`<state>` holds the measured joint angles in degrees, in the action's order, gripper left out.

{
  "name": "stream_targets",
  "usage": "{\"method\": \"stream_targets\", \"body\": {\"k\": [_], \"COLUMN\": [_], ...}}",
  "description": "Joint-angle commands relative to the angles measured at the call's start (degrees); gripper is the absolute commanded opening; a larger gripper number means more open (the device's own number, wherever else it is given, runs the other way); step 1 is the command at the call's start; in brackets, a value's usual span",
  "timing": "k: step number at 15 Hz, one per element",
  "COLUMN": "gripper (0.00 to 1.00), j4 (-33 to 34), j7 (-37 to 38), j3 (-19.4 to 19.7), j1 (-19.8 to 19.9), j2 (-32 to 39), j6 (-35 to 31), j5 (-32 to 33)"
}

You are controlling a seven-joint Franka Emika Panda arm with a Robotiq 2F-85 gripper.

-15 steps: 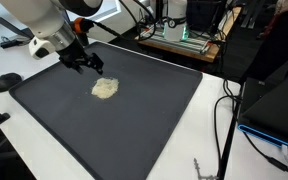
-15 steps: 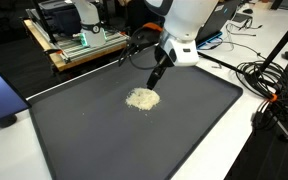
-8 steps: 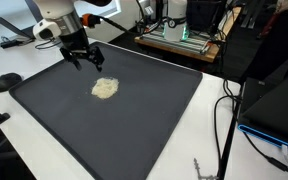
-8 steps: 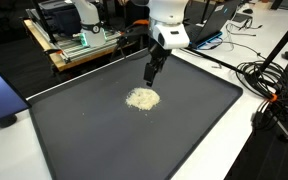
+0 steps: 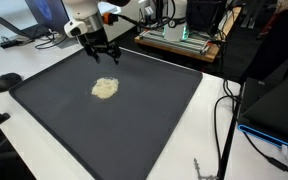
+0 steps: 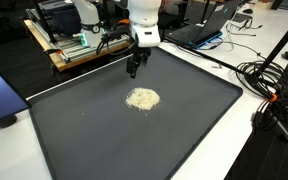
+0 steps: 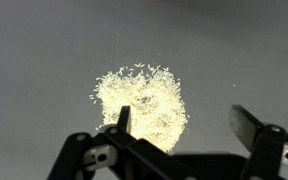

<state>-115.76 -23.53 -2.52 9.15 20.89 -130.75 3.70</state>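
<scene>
Wrist view is showing the gripper with its two dark fingers standing wide apart and nothing lying between them: it is released and gripping nothing. Below the fingers, a pale pile of grains is lying on a dark grey surface, with loose grains scattering around its edge. In both exterior views the gripper is hanging in the air, well apart from the pile of grains, on the side of the pile towards the tray's far rim, and its fingers are pointing down at the tray. The white arm is reaching in from beyond that rim with its wrist turning downward. The pile is sitting in a wide, shallow black tray, off the middle and nearer the far rim. The tray is resting on a white table. Beyond the pile, past the tray's far rim, a wooden rack is standing, and black cables are lying on the table beside the tray.
</scene>
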Motion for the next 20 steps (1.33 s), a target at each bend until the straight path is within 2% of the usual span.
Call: {"method": "stream_targets", "body": {"k": [1,9,10,20], "gripper": [1.0,1.0,1.0,1.0], "j4": [-4.34,-3.78,-3.97,-3.22], "j7": [-4.76,-13.28,-10.98,-13.71], "j3": [-0.26,-1.5,-0.25,-0.85], "j1": [1.61,6.04,4.62,4.89], "j2": [-0.78,4.43,3.53,5.65], "j6": [-3.79,-12.46,-10.32,-15.61], "j5": [-5.32,-13.61,-10.96,-10.46]}}
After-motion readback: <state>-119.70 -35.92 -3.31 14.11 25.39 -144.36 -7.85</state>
